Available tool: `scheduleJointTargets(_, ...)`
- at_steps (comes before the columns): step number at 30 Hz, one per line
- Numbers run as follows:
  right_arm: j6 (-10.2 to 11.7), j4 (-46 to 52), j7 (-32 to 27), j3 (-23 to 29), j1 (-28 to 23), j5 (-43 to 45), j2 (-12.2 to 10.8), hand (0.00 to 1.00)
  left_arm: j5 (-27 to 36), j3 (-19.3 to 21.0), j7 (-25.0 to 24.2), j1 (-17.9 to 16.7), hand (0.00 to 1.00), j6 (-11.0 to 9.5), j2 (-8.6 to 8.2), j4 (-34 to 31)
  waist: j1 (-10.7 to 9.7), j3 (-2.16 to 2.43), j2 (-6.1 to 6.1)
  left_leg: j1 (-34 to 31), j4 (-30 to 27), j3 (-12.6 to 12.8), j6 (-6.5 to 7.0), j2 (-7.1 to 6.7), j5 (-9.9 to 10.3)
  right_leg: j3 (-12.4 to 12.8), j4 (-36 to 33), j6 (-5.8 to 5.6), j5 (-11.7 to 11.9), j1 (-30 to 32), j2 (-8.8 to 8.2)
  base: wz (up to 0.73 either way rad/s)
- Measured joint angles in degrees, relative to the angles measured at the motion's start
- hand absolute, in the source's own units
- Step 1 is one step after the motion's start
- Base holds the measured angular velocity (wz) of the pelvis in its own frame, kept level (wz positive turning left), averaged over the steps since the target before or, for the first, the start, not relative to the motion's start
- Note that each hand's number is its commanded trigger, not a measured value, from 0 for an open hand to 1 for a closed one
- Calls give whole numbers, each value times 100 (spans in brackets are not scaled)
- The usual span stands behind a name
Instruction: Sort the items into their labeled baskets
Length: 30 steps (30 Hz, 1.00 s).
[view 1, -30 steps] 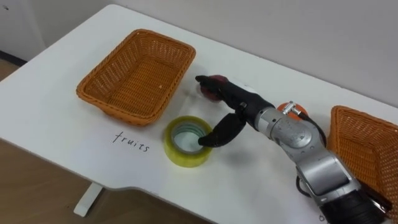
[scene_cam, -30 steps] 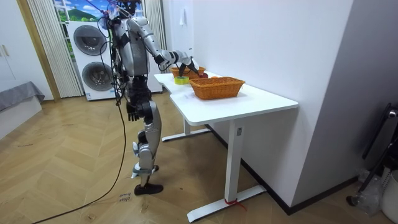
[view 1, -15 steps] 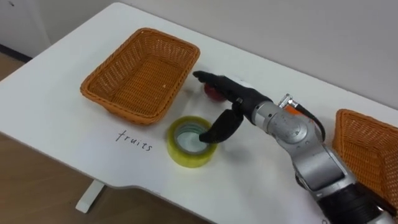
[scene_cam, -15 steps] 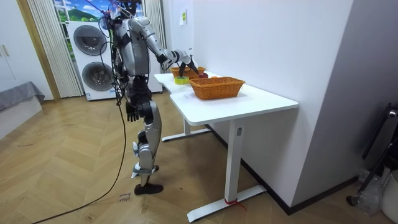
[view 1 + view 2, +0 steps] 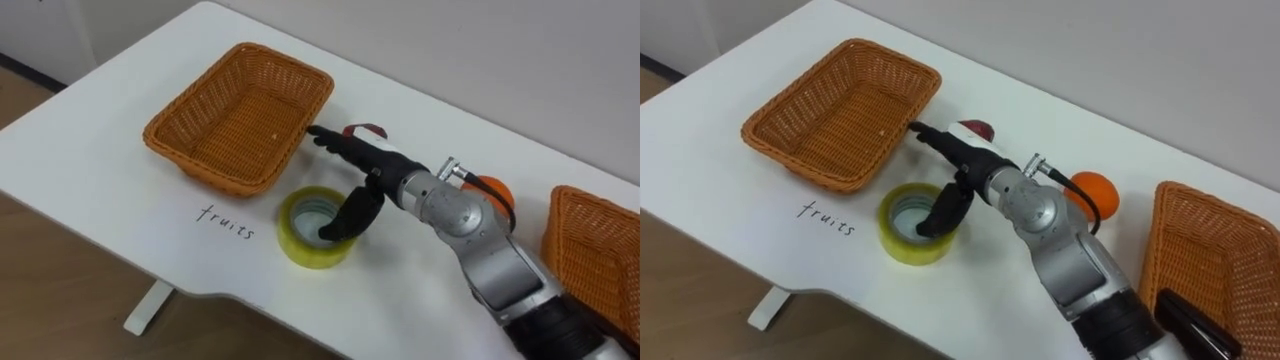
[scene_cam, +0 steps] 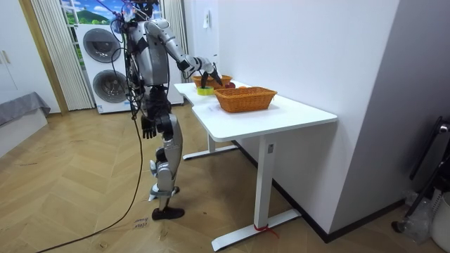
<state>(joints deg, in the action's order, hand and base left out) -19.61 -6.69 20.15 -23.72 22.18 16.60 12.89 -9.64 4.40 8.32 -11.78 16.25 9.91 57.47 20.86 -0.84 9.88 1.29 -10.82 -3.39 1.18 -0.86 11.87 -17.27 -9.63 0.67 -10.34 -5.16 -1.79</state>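
My right hand [image 5: 372, 162] reaches over the white table [image 5: 120, 220] with straight fingers whose tips almost touch the near corner of the empty wicker basket [image 5: 240, 112], labelled "fruits". Its thumb points down into the hole of a yellow tape roll [image 5: 303, 240]. A red apple [image 5: 366, 130] lies just behind the fingers. An orange [image 5: 496, 190] sits behind the forearm. A second wicker basket [image 5: 1205, 255] stands at the right with a black object [image 5: 1195, 322] in it. In the room view my left hand [image 6: 148, 128] hangs at my side.
I stand at the end of the table [image 6: 281, 116] on the room view's left, with a wall behind it. Washing machines [image 6: 105, 67] stand behind me. Bare tabletop lies in front of the tape roll and the "fruits" label [image 5: 227, 220].
The camera shifted a little. My right hand's fingers have slid past the apple toward the fruit basket's corner. The thumb stays in the tape roll, which has not moved.
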Motion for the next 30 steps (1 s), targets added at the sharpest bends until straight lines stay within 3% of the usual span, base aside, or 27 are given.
scheduleJointTargets(6,-113,-67,5,-22,11,20,-20,0,0,0,-3,78,0,74,1,6,10,-30,-33,-28,3,-1,0,1,0,-15,1,0,0,28,0,0)
scheduleJointTargets(16,-270,-167,386,-331,314,841,-88,0,1,-5,19,208,0,152,2,8,11,-30,-37,35,20,1,1,8,0,-21,5,0,0,10,4,-1)
scheduleJointTargets(30,-386,-230,953,-399,406,913,-67,0,115,0,122,318,0,207,30,48,8,-30,-37,41,5,-32,1,3,-2,-24,5,0,0,-5,2,0)
